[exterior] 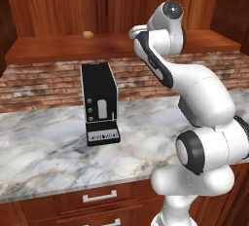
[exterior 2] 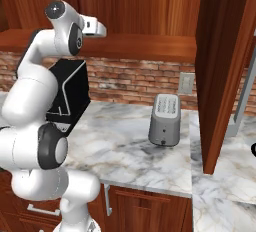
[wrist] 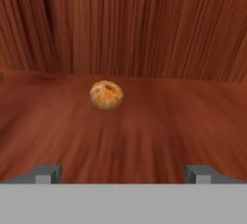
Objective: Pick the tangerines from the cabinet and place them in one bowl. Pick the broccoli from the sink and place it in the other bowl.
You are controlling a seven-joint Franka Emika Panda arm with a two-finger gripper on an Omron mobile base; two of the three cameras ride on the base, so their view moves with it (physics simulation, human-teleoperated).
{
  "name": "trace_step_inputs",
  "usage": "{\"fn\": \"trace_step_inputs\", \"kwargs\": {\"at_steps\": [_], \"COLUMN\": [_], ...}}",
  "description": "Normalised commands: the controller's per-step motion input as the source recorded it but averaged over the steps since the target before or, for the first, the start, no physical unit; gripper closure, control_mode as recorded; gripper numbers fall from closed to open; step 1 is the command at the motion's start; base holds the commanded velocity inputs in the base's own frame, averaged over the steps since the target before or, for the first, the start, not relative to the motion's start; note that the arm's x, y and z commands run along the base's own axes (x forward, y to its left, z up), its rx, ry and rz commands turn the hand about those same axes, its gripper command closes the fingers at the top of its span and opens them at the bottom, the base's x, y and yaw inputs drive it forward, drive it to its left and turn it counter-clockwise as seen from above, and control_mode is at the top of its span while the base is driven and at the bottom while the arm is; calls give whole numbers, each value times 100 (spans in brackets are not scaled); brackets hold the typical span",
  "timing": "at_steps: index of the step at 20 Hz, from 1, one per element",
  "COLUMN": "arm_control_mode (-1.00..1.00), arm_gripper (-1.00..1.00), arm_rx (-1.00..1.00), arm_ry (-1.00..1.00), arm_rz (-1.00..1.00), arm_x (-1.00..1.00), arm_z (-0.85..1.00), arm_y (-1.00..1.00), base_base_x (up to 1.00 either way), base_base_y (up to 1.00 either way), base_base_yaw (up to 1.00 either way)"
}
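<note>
1. Facing the open shelf of the reddish-brown cabinet [wrist: 144, 35], I look straight along my hand [wrist: 123, 172] at its wood-grain back wall and floor.
2. My hand is released, its two finger tips [wrist: 46, 174] spread wide apart with nothing between them.
3. One tangerine [wrist: 106, 94] sits on the shelf floor ahead of my hand, a little left of centre, not touching either finger tip.
4. At the far left edge of the hand view, a sliver of something rounded and tan shows; I cannot tell what it is.
5. From the left base view, a small round fruit [exterior: 88, 35] rests on the cabinet shelf above the brick wall [exterior: 44, 81], well to the left of my raised arm.
6. Below the shelf, a black coffee machine [exterior: 99, 103] stands on the marble worktop [exterior: 48, 147], against the brick.
7. From the right base view, a silver toaster [exterior 2: 165, 119] stands on the worktop, to the right of the coffee machine and well apart from it.
</note>
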Motion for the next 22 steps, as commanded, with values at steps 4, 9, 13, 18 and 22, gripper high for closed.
{"fn": "trace_step_inputs", "kwargs": {"at_steps": [4,9,13,18,22], "arm_control_mode": [-100,-100,-100,-100,-100], "arm_gripper": [-100,-100,-100,-100,-100], "arm_rx": [3,3,3,2,0], "arm_ry": [-4,-1,0,1,2], "arm_rz": [-1,0,0,0,0], "arm_x": [32,36,36,31,28], "arm_z": [-7,-2,0,0,-1], "arm_y": [0,2,3,8,11], "base_base_x": [0,0,0,0,0], "base_base_y": [0,0,0,0,0], "base_base_yaw": [0,0,0,0,0]}}
